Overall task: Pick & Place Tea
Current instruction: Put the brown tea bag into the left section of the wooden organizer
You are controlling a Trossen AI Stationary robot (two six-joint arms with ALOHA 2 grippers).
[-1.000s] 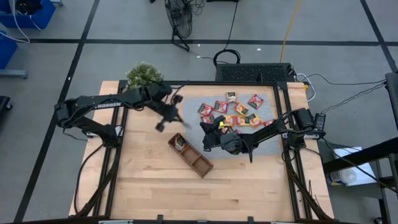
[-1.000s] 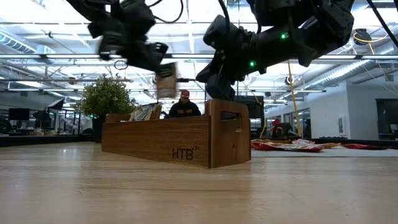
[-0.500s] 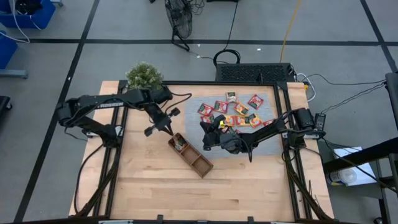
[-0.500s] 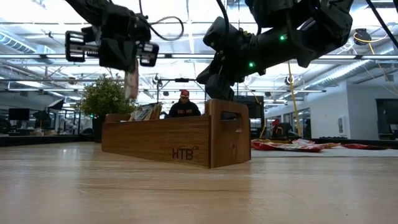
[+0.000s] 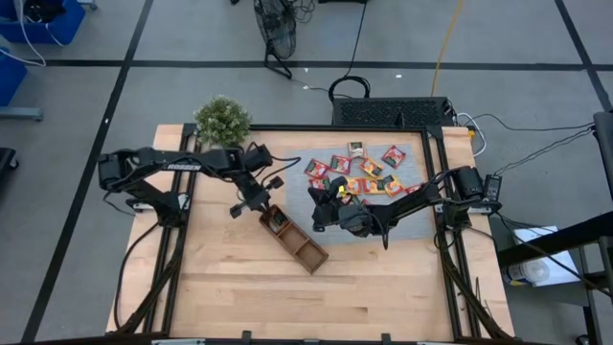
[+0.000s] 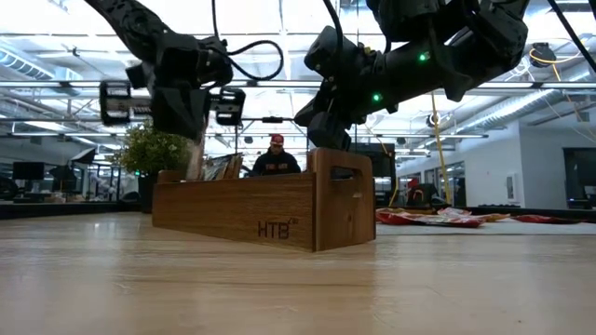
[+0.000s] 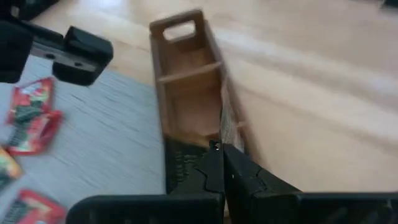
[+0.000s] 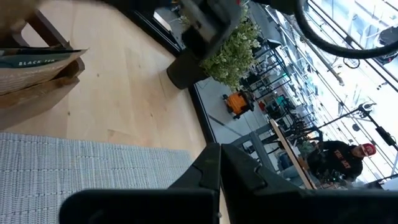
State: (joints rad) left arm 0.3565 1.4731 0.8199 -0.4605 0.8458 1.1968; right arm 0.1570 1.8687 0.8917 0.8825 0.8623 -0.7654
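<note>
While the left gripper (image 5: 251, 199) hangs just above the upper-left end of the wooden tray (image 5: 294, 240) near the middle of the overhead frame, we see its fingers pressed together on a thin sachet (image 6: 195, 160), which in the low picture hangs edge-on below the gripper, over the tray's left end. The right gripper (image 5: 324, 213) waits just right of the tray, fingers closed with nothing between them that we can make out. Most of the tea sachets (image 5: 356, 172) lie scattered on the grey mat (image 5: 407, 151) in the upper middle of the frame, red, orange and dark green. We judge the task to be at an early stage: the tray's upper-left compartment holds a few sachets, the other two look bare in the left wrist picture, and the pile on the mat remains large. We cannot count what the tray holds, as the left arm covers that end from above. The held sachet's colour is hard to tell. A potted plant (image 5: 222, 119) sits at the table's upper-left corner.
</note>
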